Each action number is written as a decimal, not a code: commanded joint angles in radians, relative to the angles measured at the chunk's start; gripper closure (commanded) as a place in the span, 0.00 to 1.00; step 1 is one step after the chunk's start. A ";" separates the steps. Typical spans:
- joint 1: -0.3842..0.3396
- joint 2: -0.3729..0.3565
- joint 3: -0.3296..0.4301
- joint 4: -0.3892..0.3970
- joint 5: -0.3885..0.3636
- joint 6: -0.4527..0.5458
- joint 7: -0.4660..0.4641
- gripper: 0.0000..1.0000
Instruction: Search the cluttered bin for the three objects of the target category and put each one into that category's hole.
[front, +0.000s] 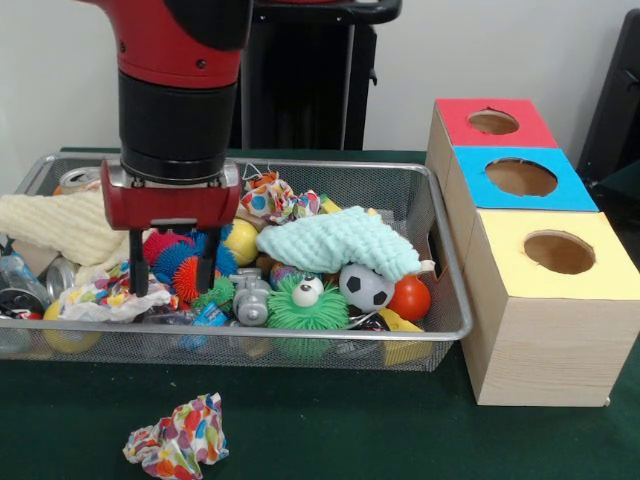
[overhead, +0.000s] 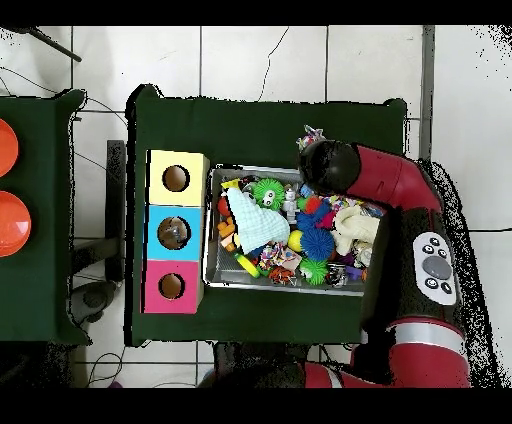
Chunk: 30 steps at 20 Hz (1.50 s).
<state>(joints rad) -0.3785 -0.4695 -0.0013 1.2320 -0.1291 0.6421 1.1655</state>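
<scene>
The gripper (front: 170, 275) hangs above the bin (front: 440, 250), near its front edge, its two fingers (front: 137, 262) spread apart and holding nothing; the red and blue spiky balls (front: 175, 262) lie right between and just behind them. I judge a short move back and then a descent would bracket them; the holed boxes (front: 520, 180) stand well off beyond the bin's other end.

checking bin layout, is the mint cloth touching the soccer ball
Touching: the front view shows the mint cloth draped over the bin's toys, its lower edge lying on the soccer ball.
</scene>
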 joint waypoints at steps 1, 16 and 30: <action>0.006 -0.011 0.013 0.150 0.017 -0.066 0.235 0.00; 0.005 -0.040 0.004 0.216 0.024 -0.107 0.230 0.00; -0.007 0.038 0.021 0.184 0.014 -0.199 0.220 0.00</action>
<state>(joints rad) -0.3786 -0.4932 -0.0210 1.3467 -0.1287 0.5179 1.1655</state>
